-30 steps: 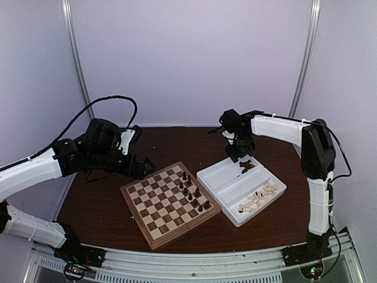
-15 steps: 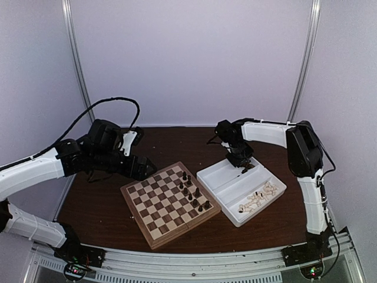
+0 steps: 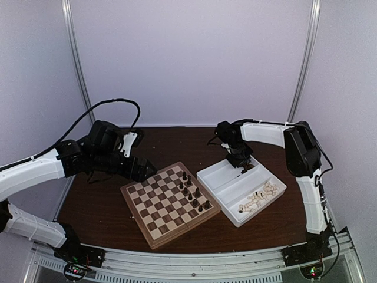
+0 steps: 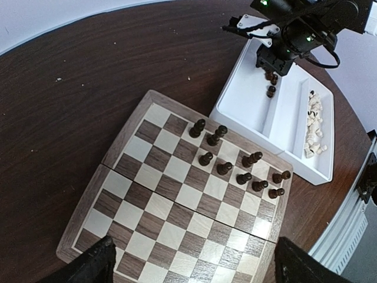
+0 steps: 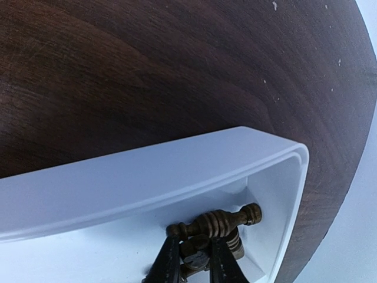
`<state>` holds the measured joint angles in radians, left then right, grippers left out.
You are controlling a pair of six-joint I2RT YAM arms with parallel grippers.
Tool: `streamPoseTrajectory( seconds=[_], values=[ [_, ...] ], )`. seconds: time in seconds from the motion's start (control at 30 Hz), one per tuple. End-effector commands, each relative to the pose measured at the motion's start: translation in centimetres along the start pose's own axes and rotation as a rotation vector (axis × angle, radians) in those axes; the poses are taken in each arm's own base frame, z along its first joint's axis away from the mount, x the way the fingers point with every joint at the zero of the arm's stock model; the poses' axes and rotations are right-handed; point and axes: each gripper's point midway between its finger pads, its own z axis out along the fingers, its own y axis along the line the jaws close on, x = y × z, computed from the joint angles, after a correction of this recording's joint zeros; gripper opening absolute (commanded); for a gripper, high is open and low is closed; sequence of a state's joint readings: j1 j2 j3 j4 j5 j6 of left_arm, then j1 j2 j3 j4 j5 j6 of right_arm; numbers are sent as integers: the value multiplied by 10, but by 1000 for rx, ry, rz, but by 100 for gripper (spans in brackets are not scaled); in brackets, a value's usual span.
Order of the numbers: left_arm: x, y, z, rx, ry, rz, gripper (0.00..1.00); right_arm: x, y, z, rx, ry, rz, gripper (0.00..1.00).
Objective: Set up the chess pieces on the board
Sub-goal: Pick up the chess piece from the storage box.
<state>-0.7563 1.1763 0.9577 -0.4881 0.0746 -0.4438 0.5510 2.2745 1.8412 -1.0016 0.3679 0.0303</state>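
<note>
The board (image 3: 154,207) lies mid-table with several dark chess pieces (image 3: 192,191) standing along its right side, also seen in the left wrist view (image 4: 225,168). My left gripper (image 3: 141,168) is open and empty, with its fingertips (image 4: 88,268) spread wide above the board (image 4: 171,206). My right gripper (image 3: 241,163) is down in the far compartment of the white tray (image 3: 235,221). Its fingers (image 5: 171,262) are closed around a dark piece (image 5: 197,259). A second dark piece (image 5: 219,223) lies on its side just behind it.
The tray's other compartment holds a heap of cream pieces (image 3: 257,199), which the left wrist view (image 4: 312,121) also shows. The tray wall (image 5: 147,177) curves close round the right fingers. Brown tabletop (image 3: 177,144) lies behind the board. Pale walls enclose the cell.
My right gripper has moved left and down into the tray's far compartment, onto the dark pieces. My left arm has shifted only slightly above the board's left corner.
</note>
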Motion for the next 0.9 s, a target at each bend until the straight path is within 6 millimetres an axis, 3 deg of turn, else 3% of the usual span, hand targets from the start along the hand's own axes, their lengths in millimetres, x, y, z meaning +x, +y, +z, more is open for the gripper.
streamPoseTrajectory(
  seconds=[0.0, 0.2, 0.53, 0.7, 0.87],
  values=[
    [-7, -2, -3, 12, -35, 12, 93, -3, -4, -2, -10, -1, 14, 13],
    [-8, -3, -2, 17, -34, 10, 93, -6, -13, -26, -29, -59, 43, 13],
    [-7, -7, -2, 47, -36, 3, 92, -20, -16, -98, -225, -348, 141, 8],
    [-2, -8, -3, 54, -30, 2, 92, -23, 10, -136, -455, -461, 127, 8],
    [0, -7, -6, 54, -41, -12, 92, -16, 45, -194, -689, -702, 57, 11]
  ],
)
